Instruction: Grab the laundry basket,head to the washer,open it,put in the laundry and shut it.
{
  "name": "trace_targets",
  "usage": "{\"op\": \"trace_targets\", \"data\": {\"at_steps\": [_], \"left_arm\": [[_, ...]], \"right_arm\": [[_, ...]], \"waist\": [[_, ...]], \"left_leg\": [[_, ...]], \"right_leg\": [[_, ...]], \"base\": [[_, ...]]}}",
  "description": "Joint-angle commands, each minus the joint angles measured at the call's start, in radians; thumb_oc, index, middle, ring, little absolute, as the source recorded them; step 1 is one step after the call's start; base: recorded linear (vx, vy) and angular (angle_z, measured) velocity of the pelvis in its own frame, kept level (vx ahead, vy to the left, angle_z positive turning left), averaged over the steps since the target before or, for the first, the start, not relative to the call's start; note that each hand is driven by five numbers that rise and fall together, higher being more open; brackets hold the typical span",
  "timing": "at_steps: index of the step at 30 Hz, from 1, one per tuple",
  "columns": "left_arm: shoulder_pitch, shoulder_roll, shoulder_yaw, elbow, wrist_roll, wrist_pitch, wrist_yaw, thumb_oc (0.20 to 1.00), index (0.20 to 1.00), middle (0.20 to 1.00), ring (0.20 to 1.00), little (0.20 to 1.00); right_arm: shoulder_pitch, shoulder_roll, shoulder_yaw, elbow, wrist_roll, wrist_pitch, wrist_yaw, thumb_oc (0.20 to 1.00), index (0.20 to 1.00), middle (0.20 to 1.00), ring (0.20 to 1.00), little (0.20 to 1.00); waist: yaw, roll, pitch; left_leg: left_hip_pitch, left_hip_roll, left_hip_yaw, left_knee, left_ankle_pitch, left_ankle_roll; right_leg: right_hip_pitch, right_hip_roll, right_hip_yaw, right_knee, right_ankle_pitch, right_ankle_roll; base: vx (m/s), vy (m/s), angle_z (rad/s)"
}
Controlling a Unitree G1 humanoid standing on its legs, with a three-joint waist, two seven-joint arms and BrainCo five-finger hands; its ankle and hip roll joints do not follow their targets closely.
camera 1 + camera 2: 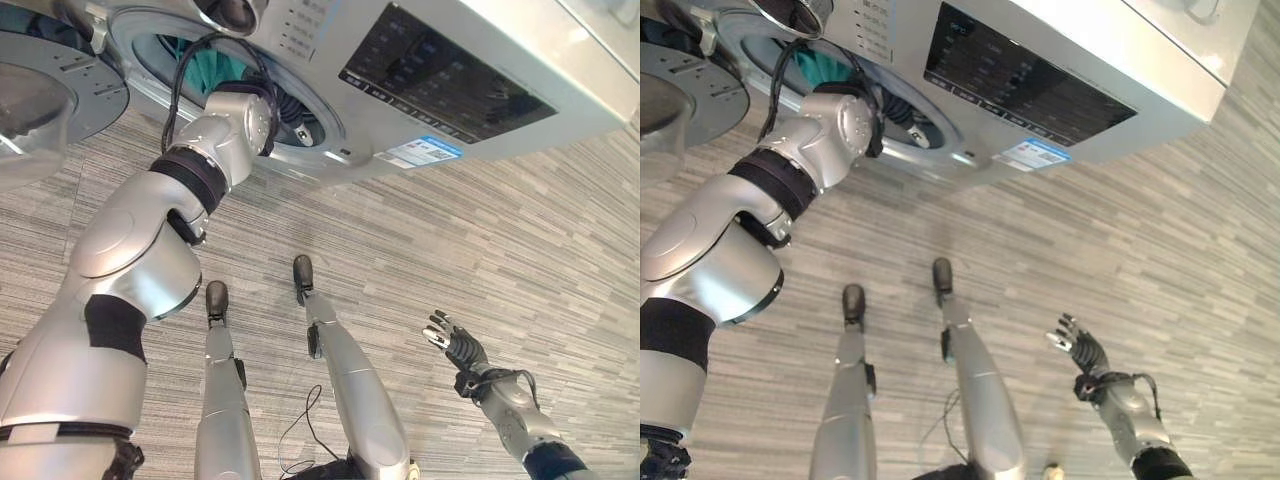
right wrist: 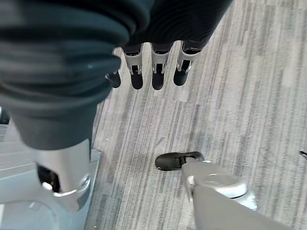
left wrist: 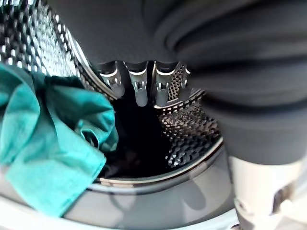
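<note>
Left hand inside the silver front-loading washer drum.
Crumpled teal cloth at 8 o'clock off relaxed, empty fingers; right hand spread, idle.

White front-loading washing machine along the upper edge, its dark glossy control panel facing the camera, a white and blue label at the panel's lower edge. Round grey porthole door, swung open at upper left beside the drum opening. Teal cloth, visible inside the opening, behind the left forearm. Left arm reaching up into the drum opening, wrist at the rim, hand hidden inside. Right hand, lower right, fingers spread and relaxed, holding nothing, well apart from the machine. Grey striped plank floor beneath everything.
</note>
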Motion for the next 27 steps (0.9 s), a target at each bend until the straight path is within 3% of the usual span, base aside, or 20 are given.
{"op": "trace_targets", "data": {"at_steps": [1, 4, 7, 14, 17, 18, 24, 27], "left_arm": [[-0.027, -0.041, 0.182, -0.075, 0.088, -0.038, 0.101, 1.000, 1.000, 1.000, 1.000, 1.000], [0.121, 0.022, 0.272, -0.199, 0.114, -0.028, 0.123, 1.000, 1.000, 1.000, 1.000, 1.000], [0.377, 0.058, 0.399, -0.325, 0.107, -0.037, 0.134, 1.000, 1.000, 1.000, 1.000, 1.000], [1.089, 0.046, 0.638, -0.580, 0.043, -0.098, 0.076, 1.000, 1.000, 1.000, 1.000, 1.000], [1.361, 0.005, 0.697, -0.550, -0.023, -0.136, 0.027, 1.000, 1.000, 1.000, 1.000, 1.000], [1.361, 0.005, 0.697, -0.551, -0.023, -0.136, 0.027, 1.000, 1.000, 1.000, 1.000, 1.000], [1.582, -0.076, 0.757, -0.353, -0.093, -0.132, -0.020, 1.000, 1.000, 1.000, 1.000, 1.000], [1.632, -0.117, 0.785, -0.261, -0.125, -0.130, -0.025, 1.000, 1.000, 1.000, 1.000, 1.000]], "right_arm": [[0.075, -0.036, -0.031, 0.031, 0.012, -0.007, -0.009, 1.000, 1.000, 1.000, 1.000, 1.000], [0.090, -0.004, -0.048, 0.039, -0.006, -0.010, -0.017, 1.000, 1.000, 1.000, 1.000, 1.000], [0.120, 0.034, -0.058, 0.060, -0.053, -0.005, -0.018, 1.000, 1.000, 1.000, 1.000, 1.000], [0.191, 0.081, -0.124, 0.157, -0.209, 0.023, -0.010, 1.000, 1.000, 1.000, 1.000, 1.000], [0.187, 0.099, -0.148, 0.272, -0.267, 0.039, -0.011, 1.000, 1.000, 1.000, 1.000, 1.000], [0.187, 0.099, -0.147, 0.272, -0.267, 0.038, -0.011, 1.000, 1.000, 1.000, 1.000, 1.000], [0.144, 0.139, -0.150, 0.451, -0.351, 0.066, -0.025, 1.000, 1.000, 1.000, 1.000, 1.000], [0.139, 0.157, -0.172, 0.507, -0.364, 0.075, -0.029, 1.000, 1.000, 1.000, 1.000, 1.000]], "waist": [[-0.004, 0.031, -0.033], [0.013, 0.035, -0.038], [0.039, 0.043, -0.045], [0.100, 0.082, -0.096], [0.135, 0.115, -0.148], [0.132, 0.113, -0.150], [0.165, 0.166, -0.245], [0.177, 0.184, -0.291]], "left_leg": [[0.125, 0.047, -0.012, 0.033, -0.138, -0.012], [0.139, 0.042, -0.006, 0.044, -0.151, -0.011], [0.174, 0.041, -0.005, 0.054, -0.172, -0.010], [0.316, 0.025, 0.000, 0.038, -0.201, 0.004], [0.397, 0.020, 0.002, 0.038, -0.221, 0.016], [0.394, 0.017, 0.001, 0.036, -0.216, 0.017], [0.524, -0.007, 0.009, 0.029, -0.247, 0.055], [0.572, -0.042, -0.013, 0.014, -0.257, 0.083]], "right_leg": [[-0.016, -0.001, 0.006, -0.039, -0.023, 0.063], [0.011, -0.007, 0.001, -0.039, -0.028, 0.061], [0.063, -0.015, -0.004, -0.039, -0.039, 0.059], [0.236, -0.050, -0.016, -0.070, -0.042, 0.055], [0.339, -0.058, -0.019, -0.103, -0.042, 0.057], [0.338, -0.061, -0.019, -0.106, -0.039, 0.058], [0.459, -0.081, -0.008, -0.138, -0.029, 0.074], [0.507, -0.114, -0.004, -0.158, -0.011, 0.090]], "base": [[-0.03, 0.051, -0.01], [-0.02, 0.048, -0.02], [0.01, 0.054, -0.08], [0.06, 0.099, 0.05], [0.07, 0.143, 0.06], [0.07, 0.134, 0.03], [0.03, 0.179, -0.03], [0.01, 0.189, -0.01]]}}
